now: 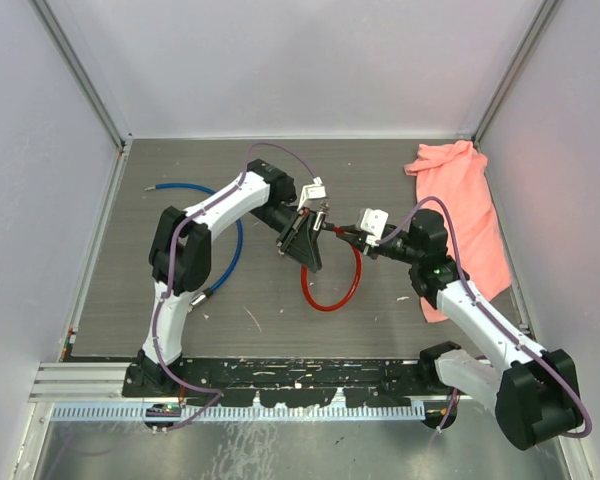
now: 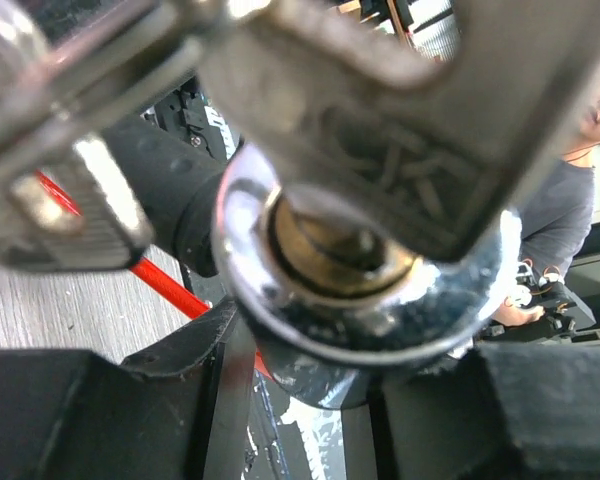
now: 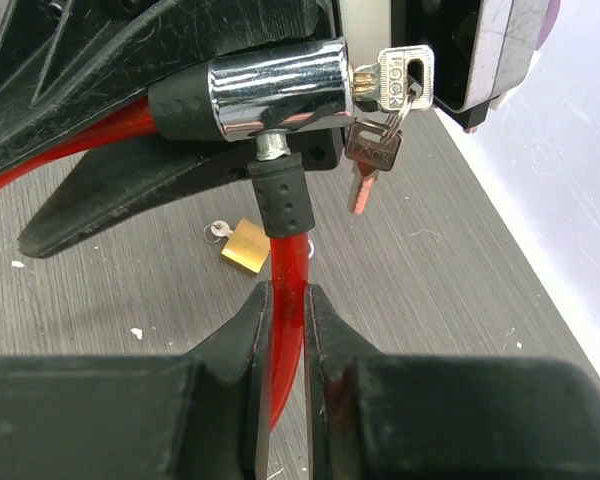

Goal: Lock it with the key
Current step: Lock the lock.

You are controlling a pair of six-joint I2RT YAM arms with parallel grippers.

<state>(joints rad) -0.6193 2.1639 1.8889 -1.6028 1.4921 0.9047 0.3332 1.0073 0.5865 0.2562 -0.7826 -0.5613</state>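
The right gripper [image 3: 288, 305] pinches the red cable [image 3: 290, 262]. The key [image 3: 392, 80] sits in the lock [image 3: 280, 88]. The left gripper [image 1: 318, 224] is by the key, and it is spread, not pinching.

In the left wrist view the key [image 2: 410, 130] sits so close to the lens that it blurs, cut by the top edge, its stamped letters only partly readable. The chrome barrel [image 2: 350, 270] beneath it has its underside hidden behind the left gripper [image 2: 300, 400], and whether those fingers touch the key cannot be told. From the right wrist, the key's blade is buried inside the barrel, the second key [image 3: 372, 150] hanging under the barrel's end bears lettering too small to read, and the red cable [image 3: 288, 270] below the barrel disappears between the fingers of the right gripper [image 3: 288, 300]. From above, barrel and keys are too small to make out, and the pink cloth [image 1: 465, 200], right of the barrel, runs partly under the right arm [image 1: 480, 320].
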